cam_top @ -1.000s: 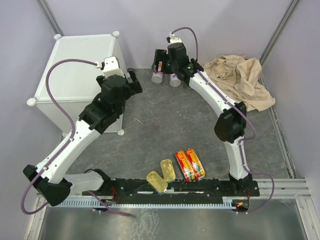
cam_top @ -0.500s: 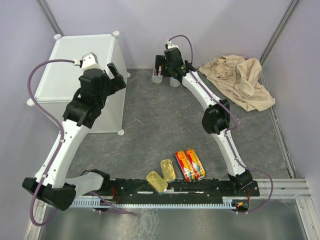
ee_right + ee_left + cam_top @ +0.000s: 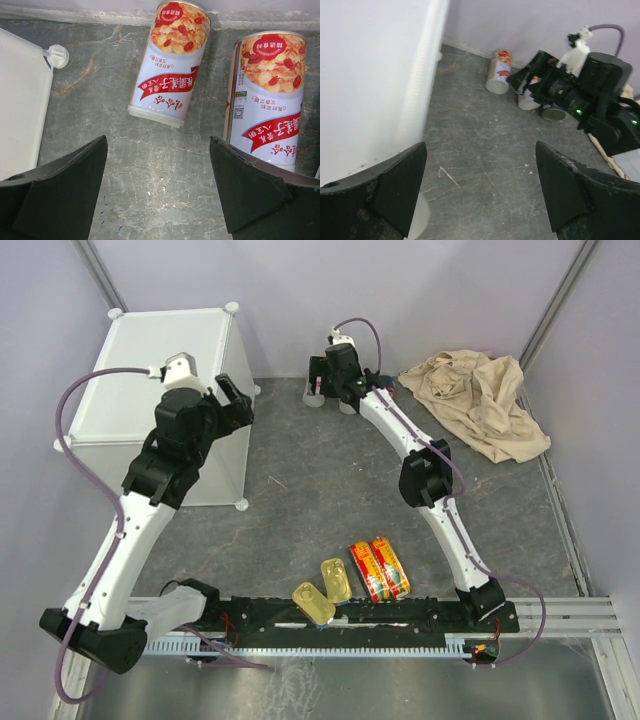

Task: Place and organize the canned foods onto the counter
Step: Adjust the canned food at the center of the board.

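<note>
Two white-and-red cans lie on the floor by the back wall. My right gripper hangs open and empty just short of them, the right-hand can beside its right finger. From above, that gripper covers most of the cans. The left wrist view also shows a dark can behind the right arm. My left gripper is open and empty over bare floor beside the white counter. Two gold tins and two red-yellow tins lie near the arm bases.
A beige cloth is heaped at the back right. The counter's side panel stands close on the left of my left gripper, and its corner knob lies left of the cans. Walls enclose the back and sides.
My left arm has moved slightly left, next to the counter's right side. My right arm has come down lower, its gripper closing in over the cans. Both grippers stay open.
</note>
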Tool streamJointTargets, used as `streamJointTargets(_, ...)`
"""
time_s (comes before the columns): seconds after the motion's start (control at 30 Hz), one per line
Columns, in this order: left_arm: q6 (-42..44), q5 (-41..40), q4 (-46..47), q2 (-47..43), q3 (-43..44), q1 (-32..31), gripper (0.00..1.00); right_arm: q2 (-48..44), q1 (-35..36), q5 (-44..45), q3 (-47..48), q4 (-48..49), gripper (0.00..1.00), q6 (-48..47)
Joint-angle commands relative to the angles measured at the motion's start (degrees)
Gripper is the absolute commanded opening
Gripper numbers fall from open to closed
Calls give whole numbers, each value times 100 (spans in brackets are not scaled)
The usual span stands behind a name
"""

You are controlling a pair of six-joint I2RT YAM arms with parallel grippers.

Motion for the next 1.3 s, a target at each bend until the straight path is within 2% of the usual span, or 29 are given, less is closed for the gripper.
streamJointTargets(0.0,315,223,507,544,568,-610,94,-612,23,300,-451,517,90,-291)
streamJointTargets(0.07,597,-384,551,908,857,-1206,95,-876,-5,424,-644,460,91,-445)
streamJointTargets(0.13,566,-452,610,1232,1090,-1422,95,-1139,-75,438,-928,472,91,-469)
streamJointTargets(0.37,512,-637,911,2231,1608,-1798,95,-2647,-432,644,-3160,1063,91,-146)
streamJointTargets(0.57,479,-1061,1360,2893,1703,-1853,96,-3933,-815,869,-5191,1804,91,331)
streamJointTargets(0.7,492,-1364,1816,3434,1721,-1845,97,-4634,-1004,832,-6163,2206,91,555)
streamJointTargets(0.97,448,-1677,2912,4709,1777,-1573,98,-5636,-1033,946,-7351,2587,91,673)
streamJointTargets(1.27,454,-1075,3641,6084,2428,-983,99,-5764,-1030,843,-7579,2663,91,580)
